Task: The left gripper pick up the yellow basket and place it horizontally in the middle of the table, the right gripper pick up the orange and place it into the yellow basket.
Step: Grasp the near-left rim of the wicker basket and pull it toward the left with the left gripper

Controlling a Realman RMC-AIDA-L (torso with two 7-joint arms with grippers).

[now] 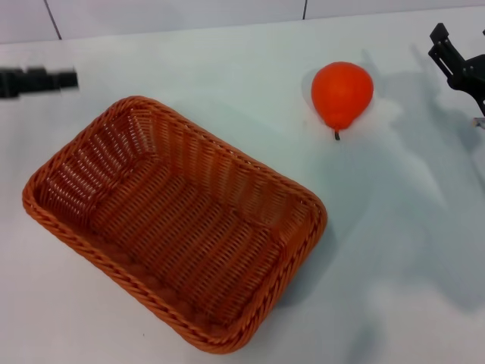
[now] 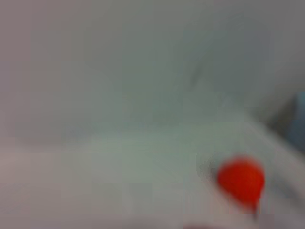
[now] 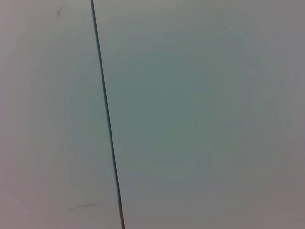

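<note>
Basket [image 1: 174, 227] near left on table [image 1: 394, 250], diagonal, probably light, stiff: grip braided rim. Orange [image 1: 342, 92] far right, smooth, likely slippery. Left gripper [image 1: 38, 80] far left, right gripper [image 1: 455, 64] far right: holding nothing, right open, left's opening unclear.

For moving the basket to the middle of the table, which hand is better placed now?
The left hand. It hovers at the table's far left, just beyond the brown basket's far corner. The right hand is at the far right, past the orange, away from the basket.

pale panelled wall [image 1: 182, 15], thin dark seams [image 3: 106, 114]
</note>
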